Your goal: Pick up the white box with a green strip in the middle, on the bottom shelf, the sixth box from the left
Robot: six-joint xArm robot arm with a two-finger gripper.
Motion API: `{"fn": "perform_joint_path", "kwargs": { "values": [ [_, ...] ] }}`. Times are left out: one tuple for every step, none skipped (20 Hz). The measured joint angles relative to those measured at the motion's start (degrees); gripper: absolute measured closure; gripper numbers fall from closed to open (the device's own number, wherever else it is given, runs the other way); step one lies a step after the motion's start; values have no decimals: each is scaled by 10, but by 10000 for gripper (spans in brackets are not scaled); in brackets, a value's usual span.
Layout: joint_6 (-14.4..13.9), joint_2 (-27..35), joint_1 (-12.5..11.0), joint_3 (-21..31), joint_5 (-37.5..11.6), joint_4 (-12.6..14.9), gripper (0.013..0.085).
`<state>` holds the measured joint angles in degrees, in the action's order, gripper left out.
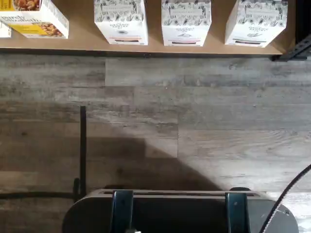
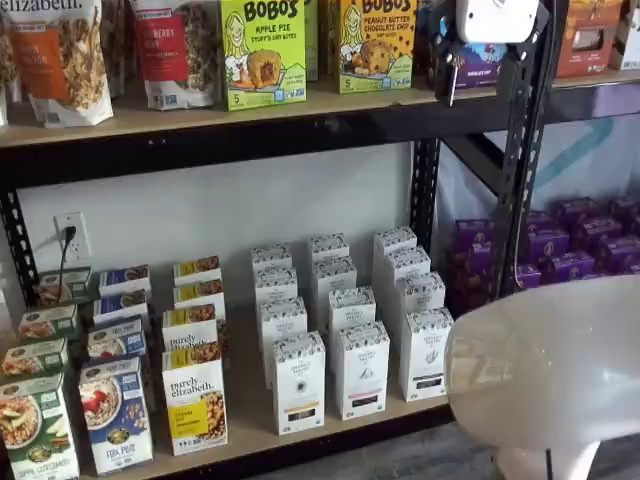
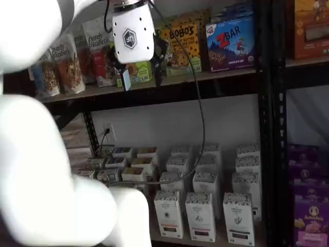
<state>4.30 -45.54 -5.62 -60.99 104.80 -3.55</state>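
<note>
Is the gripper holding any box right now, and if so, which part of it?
Nothing is held. The gripper hangs up by the upper shelf, its fingers wide open with nothing between them, and the white box stands untouched on the bottom shelf.

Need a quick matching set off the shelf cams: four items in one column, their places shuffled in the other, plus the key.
Items
1. white box
2. BOBO'S apple pie box
3. purple boxes
4. black plug

Places
A. in the wall outlet
B. on the upper shelf
C. front of the right-end row on the bottom shelf
D. in the next bay, past the black upright

Pairs: 1-C, 2-B, 3-D, 4-A
</note>
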Motion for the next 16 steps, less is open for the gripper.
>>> {"fn": "perform_joint_path", "kwargs": {
  "values": [
    [0, 0, 0, 2, -2, 1, 130],
    [0, -1, 1, 5, -4, 3, 130],
    [-1, -3, 4, 11, -11, 8, 130],
    [-2, -7, 6, 18, -20, 12, 130],
    [0, -10, 3, 26, -31, 10, 130],
    [4, -12, -2, 33, -38, 6, 130],
    [10, -13, -9, 41, -45, 2, 130],
    [16, -13, -15, 48, -52, -2, 130],
    [22, -13, -20, 58, -60, -4, 130],
    [24, -14, -21, 66, -68, -2, 130],
    [25, -15, -22, 78, -79, 1, 130],
    [25, -16, -21, 92, -91, 5, 130],
    [26, -17, -20, 104, -103, 7, 130],
    [26, -20, -20, 118, -119, 9, 130],
    [25, -22, -18, 135, -136, 11, 130],
    [23, -23, -16, 147, -148, 13, 130]
  ]
}}
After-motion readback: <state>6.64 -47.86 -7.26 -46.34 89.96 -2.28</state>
